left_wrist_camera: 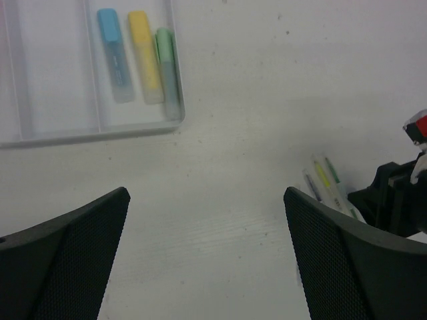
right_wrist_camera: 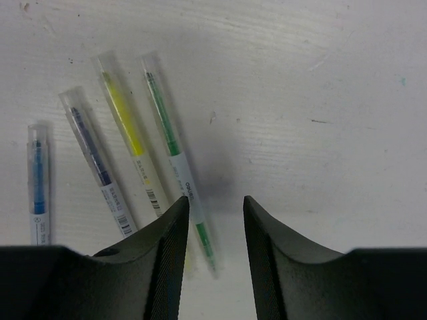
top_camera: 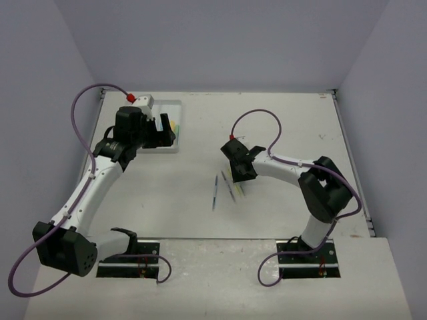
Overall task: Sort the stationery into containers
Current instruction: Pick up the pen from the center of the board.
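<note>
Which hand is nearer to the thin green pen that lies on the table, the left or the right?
Right. The right hand hangs over the green pen, which runs beside one fingertip. The left hand is far from it, by the white tray.

I see my left gripper (top_camera: 165,135) hanging over the white tray (top_camera: 170,107) at the far left of the table (top_camera: 287,127). My right gripper (top_camera: 242,172) is just beside a few thin pens (top_camera: 215,192) lying near the middle.
</note>
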### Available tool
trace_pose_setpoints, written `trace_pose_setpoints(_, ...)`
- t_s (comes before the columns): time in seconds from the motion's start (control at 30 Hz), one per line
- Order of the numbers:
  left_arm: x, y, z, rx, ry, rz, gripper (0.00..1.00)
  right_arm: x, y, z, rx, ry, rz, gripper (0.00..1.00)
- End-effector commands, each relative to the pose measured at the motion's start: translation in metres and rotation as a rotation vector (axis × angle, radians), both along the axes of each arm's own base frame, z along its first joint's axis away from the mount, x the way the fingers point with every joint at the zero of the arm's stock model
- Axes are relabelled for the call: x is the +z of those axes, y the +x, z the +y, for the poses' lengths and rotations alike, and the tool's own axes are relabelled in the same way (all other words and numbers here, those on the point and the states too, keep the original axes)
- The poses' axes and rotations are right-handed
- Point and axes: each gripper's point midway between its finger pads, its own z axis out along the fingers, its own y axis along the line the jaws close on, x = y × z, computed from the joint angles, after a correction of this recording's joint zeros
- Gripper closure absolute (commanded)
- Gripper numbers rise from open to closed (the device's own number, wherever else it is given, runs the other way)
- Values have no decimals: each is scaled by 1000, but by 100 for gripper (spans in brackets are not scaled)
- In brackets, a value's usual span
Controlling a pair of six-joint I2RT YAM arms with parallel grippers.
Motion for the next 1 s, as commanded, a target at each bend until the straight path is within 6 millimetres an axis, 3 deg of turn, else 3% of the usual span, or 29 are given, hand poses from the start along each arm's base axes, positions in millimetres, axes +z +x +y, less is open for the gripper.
trace_pose_setpoints(0.0, 3, -4, -10, -53, 15, -32, 0, -11, 8, 13, 40, 7, 20, 63)
trace_pose_setpoints(0.23, 2, -4, -16, -70, 0, -33, 0, -30, 1, 5, 3, -12, 67, 63)
trace_pose_setpoints(0.3, 1, -4, -18, -73, -5, -30, 0, -32, 2, -1, -17, -19, 71, 69)
trace_pose_setpoints(0.37, 1, -5, -23, -87, -20, -29, 0, -34, 3, -6, -34, -24, 72, 92)
trace_pose_setpoints(0.4, 1, -5, -27, -98, -30, -31, 0, -34, 4, -9, -45, -29, 67, 99)
trace_pose_setpoints(0.5, 5, -9, -57, -199, -135, -55, 0, -23, 9, -18, -90, -35, 24, 100)
trace_pose_setpoints(0.57, 10, -14, -87, -320, -254, -84, 0, -2, 12, -24, -135, -27, -29, 100)
trace_pose_setpoints(0.63, 4, -39, -121, -499, -408, -30, 0, 34, 14, -26, -172, 42, -122, 100)
trace_pose_setpoints(0.7, 35, -49, -152, -663, -549, -151, 0, 62, 13, -12, -111, 170, -192, 100)
trace_pose_setpoints(0.73, 43, -64, -168, -760, -635, -153, 0, 85, 5, 16, 14, 363, -228, 100)
trace_pose_setpoints(0.77, 51, -87, -185, -901, -708, -169, 0, 126, -17, 52, 243, 625, -291, 100)
trace_pose_setpoints(0.83, 51, -110, -202, -1024, -756, -160, 0, 183, -61, 75, 505, 932, -420, 100)
trace_pose_setpoints(0.9, 63, -123, -214, -1093, -788, -210, 0, 207, -84, 74, 607, 1041, -488, 100)
trace_pose_setpoints(0.97, 71, -127, -219, -1121, -801, -246, 2, 211, -88, 74, 619, 1047, -484, 100)
